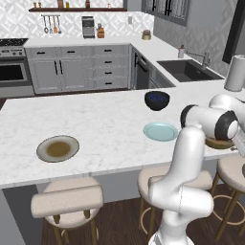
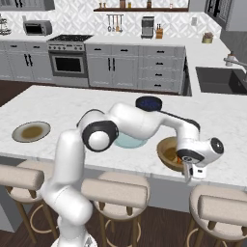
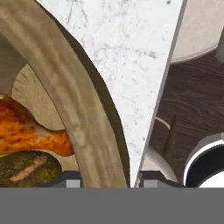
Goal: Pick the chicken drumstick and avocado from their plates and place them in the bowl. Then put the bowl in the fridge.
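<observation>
Left base: both plates bare on worktop (image 1: pixel 95 119), olive one (image 1: pixel 58 148) left, teal one (image 1: pixel 161 131) mid; bowl (image 1: pixel 219 142) mostly hidden behind arm.

Right base: tool (image 2: pixel 191 172) low at bowl's near rim (image 2: pixel 162 155), at worktop edge. Jaw gap unreadable, can't tell.

Hand: drumstick (image 3: pixel 30 131) and avocado (image 3: pixel 26 168) inside bowl, touching. Rim (image 3: pixel 74 100) straddled by fingertips (image 3: pixel 70 178), one inside, one outside.

Likely rigid wood, moderate weight, off-centre load. Best pinched on rim wall, lifted level; tilt risks rolling contents.

Under my claw I see a matt wood-grained bowl (image 3: pixel 65 87), a glossy chicken drumstick (image 3: pixel 30 133), rough-skinned avocado (image 3: pixel 26 168) and polished veined marble counter (image 3: pixel 127 48).
</observation>
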Robot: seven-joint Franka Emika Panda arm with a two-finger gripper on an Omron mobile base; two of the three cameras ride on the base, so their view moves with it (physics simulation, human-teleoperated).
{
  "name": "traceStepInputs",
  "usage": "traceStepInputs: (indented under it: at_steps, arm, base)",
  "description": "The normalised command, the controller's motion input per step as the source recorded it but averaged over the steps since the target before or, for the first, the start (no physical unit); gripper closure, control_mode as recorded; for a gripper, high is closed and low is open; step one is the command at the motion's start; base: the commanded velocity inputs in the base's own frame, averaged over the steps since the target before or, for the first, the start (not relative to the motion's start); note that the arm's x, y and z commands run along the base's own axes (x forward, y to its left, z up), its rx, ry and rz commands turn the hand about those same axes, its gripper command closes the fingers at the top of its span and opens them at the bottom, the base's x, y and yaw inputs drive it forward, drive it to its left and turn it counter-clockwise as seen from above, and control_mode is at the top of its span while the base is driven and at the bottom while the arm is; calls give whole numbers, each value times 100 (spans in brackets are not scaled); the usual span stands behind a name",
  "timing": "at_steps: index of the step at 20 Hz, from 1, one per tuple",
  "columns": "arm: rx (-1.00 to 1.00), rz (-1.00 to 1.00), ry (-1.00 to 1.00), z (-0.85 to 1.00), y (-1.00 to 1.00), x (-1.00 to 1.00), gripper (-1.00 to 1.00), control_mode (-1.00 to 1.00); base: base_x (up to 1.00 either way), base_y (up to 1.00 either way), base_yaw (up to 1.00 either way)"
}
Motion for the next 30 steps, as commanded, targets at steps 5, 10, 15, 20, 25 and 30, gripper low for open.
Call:
traceStepInputs:
  at_steps: [5, 10, 15, 20, 25, 30]
  arm:
    - [-8, -7, -1, -8, 56, 3, 100, -100]
    - [-16, -18, 0, 49, 67, -15, 100, -100]
    - [-6, -17, -13, 60, 66, -31, 100, -100]
    - [-4, -4, -3, 79, 66, -27, 100, -100]
    - [-14, 0, 2, 100, 42, -38, 100, -100]
    - [-14, 0, 0, 100, 51, -49, 100, -100]
  base:
    - [0, 0, 0]
    - [0, 0, 0]
    - [0, 0, 0]
    - [0, 0, 0]
    - [0, 0, 0]
    - [0, 0, 0]
